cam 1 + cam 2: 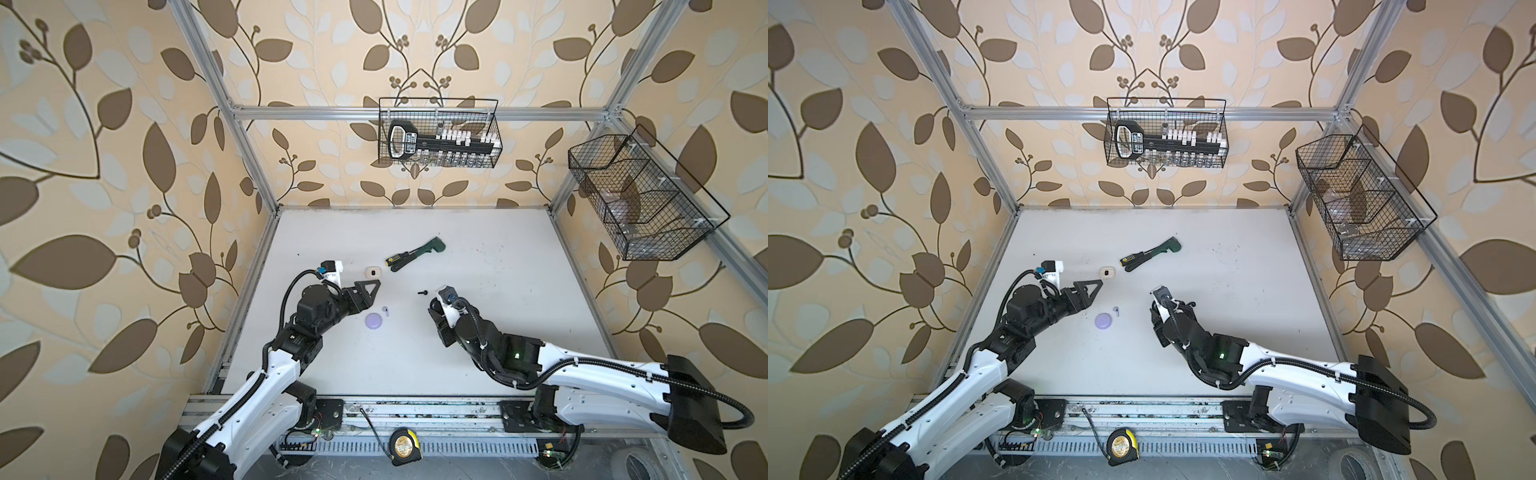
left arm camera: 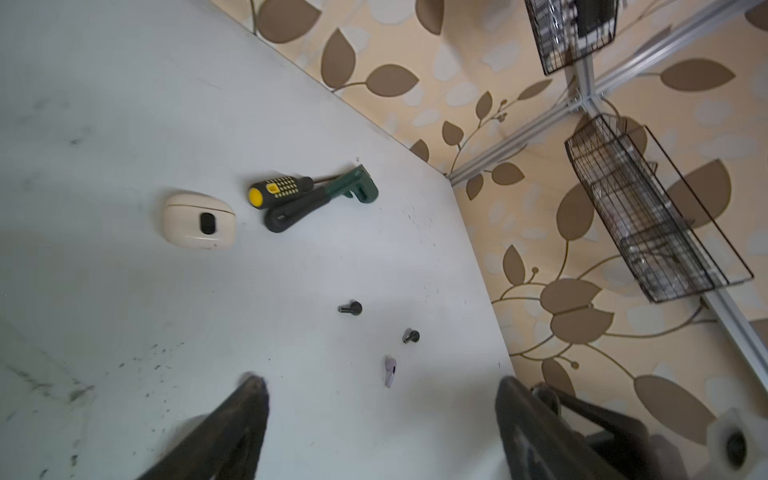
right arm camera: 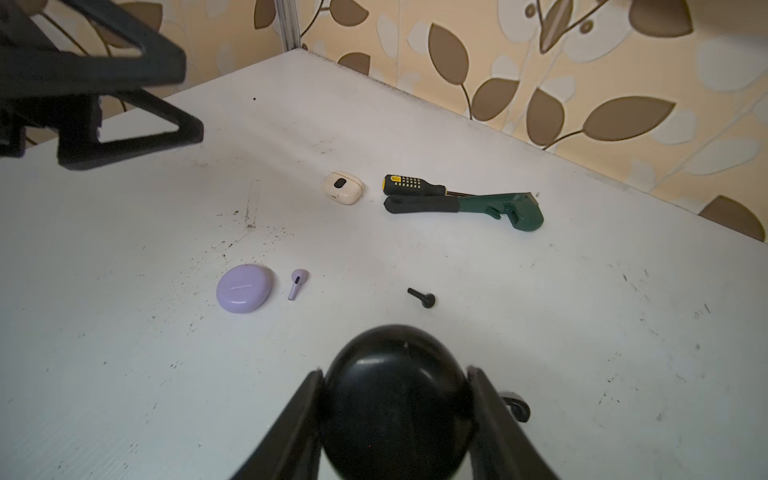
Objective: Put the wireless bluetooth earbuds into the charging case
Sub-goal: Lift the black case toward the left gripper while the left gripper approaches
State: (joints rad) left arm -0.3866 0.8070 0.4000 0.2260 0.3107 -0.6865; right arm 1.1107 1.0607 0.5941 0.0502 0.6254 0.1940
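Observation:
My right gripper (image 3: 395,374) is shut on a round black charging case (image 3: 395,409), held well above the table. One black earbud (image 3: 422,298) lies ahead of it and a second black earbud (image 3: 515,409) sits beside its finger. A closed lilac case (image 1: 373,321) rests beside a lilac earbud (image 1: 385,311). My left gripper (image 1: 376,286) hovers open near them; in the left wrist view the lilac earbud (image 2: 390,371) lies on the table between its fingertips (image 2: 253,386), untouched. A closed cream case (image 1: 372,272) stands behind.
A black-and-yellow screwdriver (image 1: 395,259) and a green wrench (image 1: 428,247) lie together behind the cases. Wire baskets hang on the back wall (image 1: 438,133) and the right wall (image 1: 640,195). A tape measure (image 1: 403,446) sits on the front rail.

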